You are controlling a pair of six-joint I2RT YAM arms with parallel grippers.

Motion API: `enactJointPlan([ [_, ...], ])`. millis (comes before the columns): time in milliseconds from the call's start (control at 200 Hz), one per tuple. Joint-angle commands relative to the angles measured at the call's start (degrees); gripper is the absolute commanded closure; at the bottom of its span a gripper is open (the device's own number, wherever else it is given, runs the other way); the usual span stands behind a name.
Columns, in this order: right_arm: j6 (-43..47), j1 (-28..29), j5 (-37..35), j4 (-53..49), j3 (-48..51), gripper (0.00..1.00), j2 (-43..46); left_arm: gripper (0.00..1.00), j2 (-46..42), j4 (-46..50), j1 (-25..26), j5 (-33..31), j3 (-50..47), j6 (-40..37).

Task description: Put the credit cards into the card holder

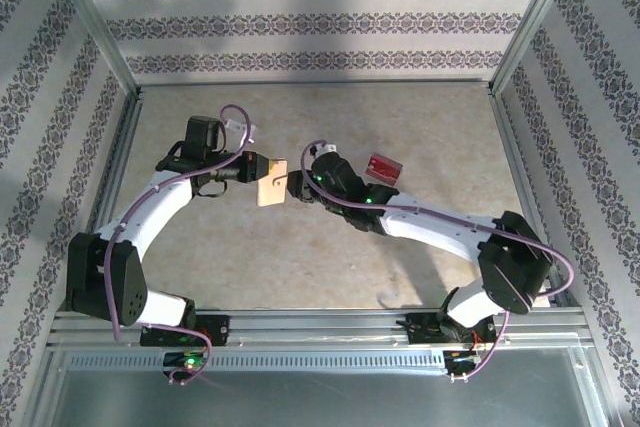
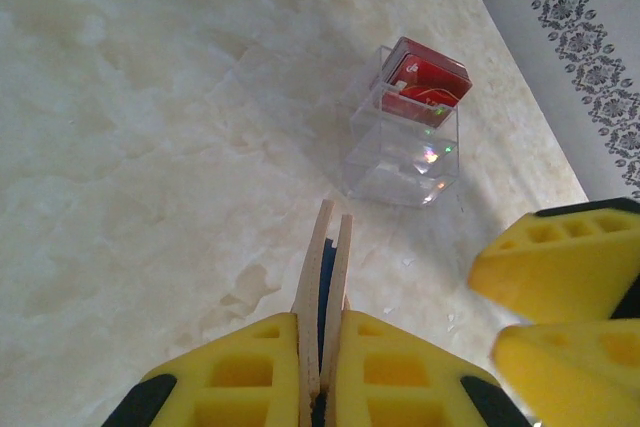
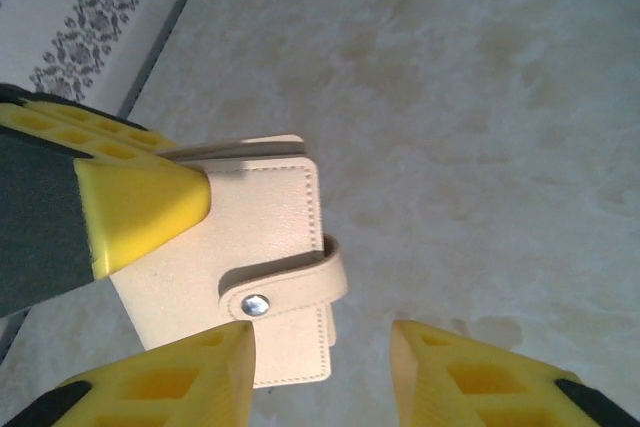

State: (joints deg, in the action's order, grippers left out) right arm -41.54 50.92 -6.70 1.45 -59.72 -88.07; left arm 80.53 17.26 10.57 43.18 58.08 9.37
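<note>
The tan card holder [image 1: 271, 183] hangs above the middle of the table, and my left gripper [image 1: 256, 167] is shut on it. From the left wrist it is edge-on between the yellow fingers, card holder [image 2: 325, 267], left gripper [image 2: 322, 347]. In the right wrist view the card holder [image 3: 250, 247] is closed, its tab snapped over the front. My right gripper [image 3: 320, 367] is open just beyond the tab end, its left finger beside the holder's lower corner, gripping nothing; from above the right gripper [image 1: 300, 185] is next to the holder. The red credit cards [image 2: 425, 82] stand in a clear box.
The clear plastic box [image 2: 405, 147] holding the cards [image 1: 384, 168] sits on the table right of centre, behind my right arm. Metal rails and patterned walls [image 1: 320, 7] enclose the table. The right gripper's yellow fingers [image 2: 560, 267] are at the right edge of the left wrist view.
</note>
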Motion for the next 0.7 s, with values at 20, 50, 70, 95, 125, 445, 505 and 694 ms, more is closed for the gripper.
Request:
enactJointPlan([
  [20, -2.05, 1.06, 1.65, -0.33, -3.76, 0.62, -2.76, 1.00, 0.40, -0.45, 0.63, 0.32, 0.01, 0.02],
  [50, -2.03, 1.22, 1.84, -0.02, -4.12, 0.62, -3.32, 1.00, 0.36, -0.72, 0.61, 0.73, -0.06, 0.20],
  [70, -2.05, 1.35, 1.99, 0.10, -4.37, 0.62, -3.82, 1.00, 0.27, -1.04, 0.64, 0.91, -0.15, 0.43],
  [95, -2.05, 1.38, 2.20, 0.11, -4.84, 0.62, -4.51, 1.00, 0.31, -1.44, 0.63, 1.07, -0.39, 0.71],
  [125, -2.10, 1.42, 2.22, 0.00, -5.27, 0.63, -5.23, 1.00, 0.28, -1.84, 0.60, 1.13, -0.58, 0.82],
  [445, -2.54, 1.49, 3.86, 0.34, -8.23, 0.63, -9.98, 1.00, 0.17, -1.42, 0.64, 1.13, -0.43, -0.09],
  [505, -2.79, 1.46, 3.72, -0.21, -8.61, 0.62, -10.17, 1.00, 0.39, -0.82, 0.65, 1.03, -0.01, -0.07],
  [694, -3.66, 1.82, 4.53, -0.10, -9.22, 0.61, -12.40, 1.00, 0.43, -2.08, 0.65, 1.29, -0.66, 0.48],
])
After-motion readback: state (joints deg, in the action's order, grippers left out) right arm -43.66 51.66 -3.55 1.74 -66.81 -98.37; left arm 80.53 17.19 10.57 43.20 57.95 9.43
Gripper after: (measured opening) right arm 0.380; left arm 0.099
